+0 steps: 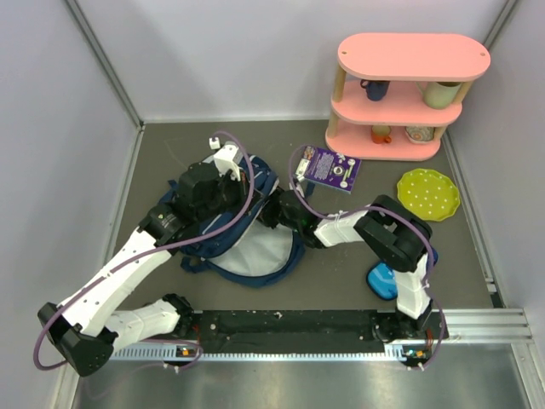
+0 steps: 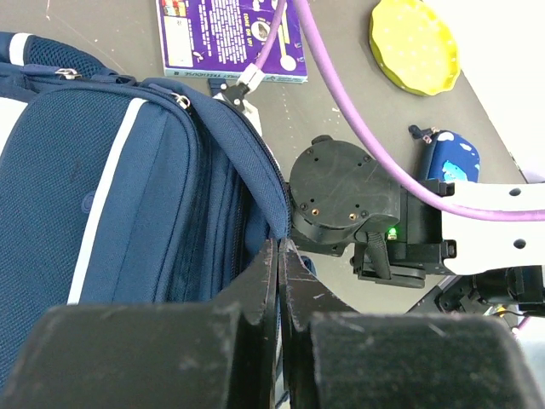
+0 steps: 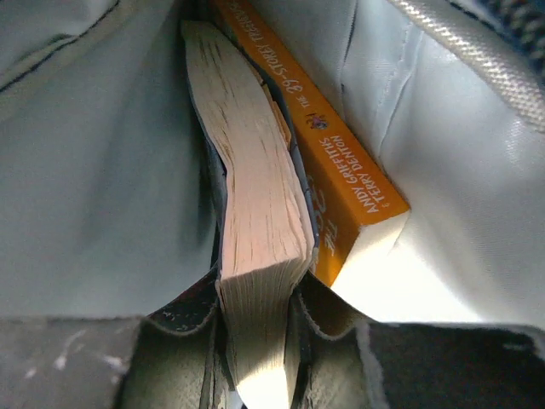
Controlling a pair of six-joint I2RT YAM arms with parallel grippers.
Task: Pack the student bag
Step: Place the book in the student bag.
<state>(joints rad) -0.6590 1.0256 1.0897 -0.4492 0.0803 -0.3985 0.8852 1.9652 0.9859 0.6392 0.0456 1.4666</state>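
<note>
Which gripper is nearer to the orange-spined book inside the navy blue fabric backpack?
Right. The right gripper is inside the navy blue fabric backpack, clamping a cream-paged paperback lying beside the orange-spined book; the left gripper pinches the backpack's rim from outside.

The bag (image 2: 102, 196) is matt navy woven cloth with a mesh patch (coarser than the rest) and white tape stripes. Its lining (image 3: 85, 170) is smooth pale grey fabric with a faint sheen. Inside, the book (image 3: 260, 230) shows rough, matt, yellowed paper edges, and the orange book (image 3: 353, 192) has a glossy card cover. The left gripper (image 2: 278, 256) is matt black plastic, scuffed. The table (image 1: 187, 141) is dark and matt. The shelf (image 1: 413, 55) is smooth pink paint on pale wooden posts.
</note>
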